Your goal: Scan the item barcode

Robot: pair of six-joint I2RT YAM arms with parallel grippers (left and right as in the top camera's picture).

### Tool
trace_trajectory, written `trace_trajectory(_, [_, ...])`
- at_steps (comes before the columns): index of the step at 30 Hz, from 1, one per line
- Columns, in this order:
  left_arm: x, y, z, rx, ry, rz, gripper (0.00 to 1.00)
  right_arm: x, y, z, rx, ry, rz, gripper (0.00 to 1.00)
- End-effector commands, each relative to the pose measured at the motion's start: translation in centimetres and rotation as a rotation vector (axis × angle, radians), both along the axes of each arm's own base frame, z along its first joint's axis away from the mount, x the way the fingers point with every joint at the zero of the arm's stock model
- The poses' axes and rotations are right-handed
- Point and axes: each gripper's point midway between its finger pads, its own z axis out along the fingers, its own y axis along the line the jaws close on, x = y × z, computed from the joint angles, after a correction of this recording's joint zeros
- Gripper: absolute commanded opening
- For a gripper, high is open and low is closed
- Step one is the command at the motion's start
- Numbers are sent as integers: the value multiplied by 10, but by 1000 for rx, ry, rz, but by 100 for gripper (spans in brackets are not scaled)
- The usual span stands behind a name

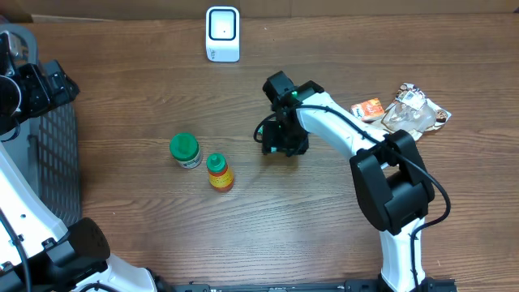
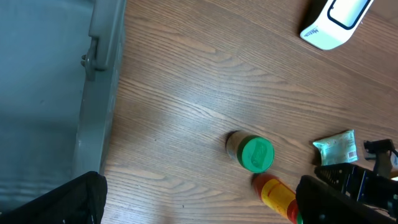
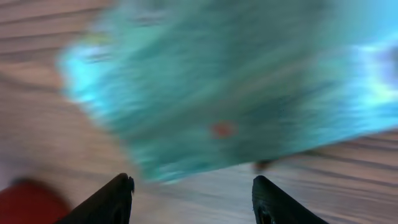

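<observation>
The item is a teal packet (image 2: 336, 147) with a barcode on one end, lying flat on the wooden table. In the right wrist view the packet (image 3: 224, 87) is a blur just beyond my fingertips. My right gripper (image 3: 193, 186) hangs low over it, open, with only bare table between the fingers. From overhead the right gripper (image 1: 280, 144) covers the packet. The white scanner (image 1: 222, 34) stands upright at the table's far edge, also in the left wrist view (image 2: 336, 22). My left gripper (image 2: 199, 199) is wide open and empty, high above the table's left side (image 1: 57, 81).
A green-lidded jar (image 1: 185, 150) and an orange sauce bottle (image 1: 219, 172) lie left of the right gripper. Crumpled snack packets (image 1: 413, 109) and a small orange packet (image 1: 369, 108) sit at the right. A grey basket (image 1: 57, 170) fills the left edge.
</observation>
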Motion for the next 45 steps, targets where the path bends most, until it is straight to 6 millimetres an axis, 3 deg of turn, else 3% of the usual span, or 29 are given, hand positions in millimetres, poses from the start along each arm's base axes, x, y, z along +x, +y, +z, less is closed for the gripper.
trace_trajectory(1, [1,0,-3,2,7,-19,100,13,-37,-5,-115,-34,-67,59])
trace_trajectory(12, [1,0,-3,2,7,-19,99,46,-106,-3,-165,-58,-222,59])
trace_trajectory(17, [1,0,-3,2,7,-19,100,80,-126,-1,-162,-175,-273,59])
trace_trajectory(22, [1,0,-3,2,7,-19,100,112,-120,6,-101,-294,-281,62])
trace_trajectory(26, [1,0,-3,2,7,-19,100,129,-96,11,26,-347,-264,63])
trace_trajectory(29, [1,0,-3,2,7,-19,100,131,-77,15,137,-335,-262,64])
trace_trajectory(37, [1,0,-3,2,7,-19,100,131,-57,33,400,-248,-311,64])
trace_trajectory(41, [1,0,-3,2,7,-19,100,140,-58,35,415,-277,-332,66])
trace_trajectory(45, [1,0,-3,2,7,-19,100,145,-63,22,387,-277,-362,64])
